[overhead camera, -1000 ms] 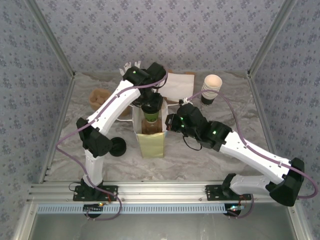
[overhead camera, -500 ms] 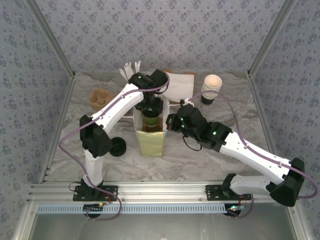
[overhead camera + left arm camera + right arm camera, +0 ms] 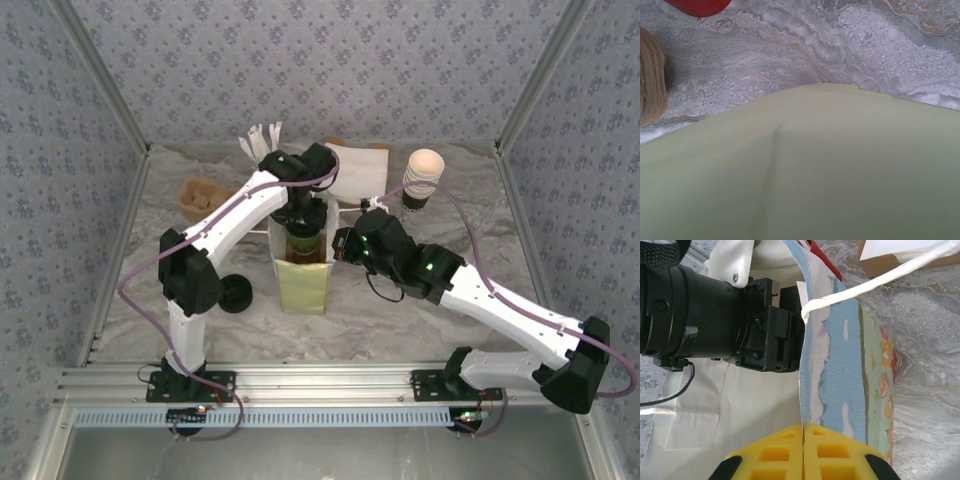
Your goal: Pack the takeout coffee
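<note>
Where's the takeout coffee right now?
Top view, table centre: the takeout coffee hangs in the mouth of the paper bag, held by the left hand; the right hand pinches the bag's rim.

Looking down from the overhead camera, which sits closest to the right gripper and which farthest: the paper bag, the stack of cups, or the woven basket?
1. Paper bag, at the right gripper, which pinches its rim.
2. Stack of cups, behind it to the right.
3. Woven basket, far left.

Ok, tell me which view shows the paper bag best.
Top external: the whole paper bag stands open, takeout coffee in its mouth. Right wrist gives a close-up of its rim, pinched by the right tool; left wrist gives a blurred pale-green stretch of wall.
</note>
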You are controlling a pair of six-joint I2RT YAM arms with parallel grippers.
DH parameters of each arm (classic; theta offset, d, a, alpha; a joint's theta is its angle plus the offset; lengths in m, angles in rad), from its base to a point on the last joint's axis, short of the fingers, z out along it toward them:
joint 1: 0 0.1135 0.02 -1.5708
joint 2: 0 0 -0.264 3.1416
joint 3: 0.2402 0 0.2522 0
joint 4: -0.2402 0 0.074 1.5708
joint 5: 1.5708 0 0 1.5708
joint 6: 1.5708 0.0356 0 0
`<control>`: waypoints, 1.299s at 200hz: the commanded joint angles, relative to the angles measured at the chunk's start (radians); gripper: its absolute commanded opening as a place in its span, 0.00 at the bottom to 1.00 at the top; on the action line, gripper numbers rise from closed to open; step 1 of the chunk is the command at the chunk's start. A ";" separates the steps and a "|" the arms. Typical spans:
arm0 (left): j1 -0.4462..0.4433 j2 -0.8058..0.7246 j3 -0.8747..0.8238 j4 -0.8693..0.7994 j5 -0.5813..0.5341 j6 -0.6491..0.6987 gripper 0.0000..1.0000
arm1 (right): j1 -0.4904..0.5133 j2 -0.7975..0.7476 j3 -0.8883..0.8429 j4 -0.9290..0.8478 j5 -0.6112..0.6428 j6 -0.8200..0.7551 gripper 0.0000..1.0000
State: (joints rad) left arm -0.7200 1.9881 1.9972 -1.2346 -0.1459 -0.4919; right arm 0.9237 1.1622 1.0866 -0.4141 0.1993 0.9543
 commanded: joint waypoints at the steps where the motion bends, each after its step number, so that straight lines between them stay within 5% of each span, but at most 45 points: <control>1: 0.004 -0.026 -0.018 0.011 -0.009 -0.014 0.51 | 0.005 -0.019 -0.020 -0.012 0.023 0.012 0.00; 260: 0.004 -0.020 -0.183 0.119 0.029 -0.008 0.48 | 0.008 0.005 0.012 -0.034 0.058 -0.027 0.00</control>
State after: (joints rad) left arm -0.7200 1.9427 1.8488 -1.0782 -0.1532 -0.4915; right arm 0.9237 1.1595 1.0779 -0.4152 0.2214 0.9497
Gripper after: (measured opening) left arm 0.623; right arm 0.074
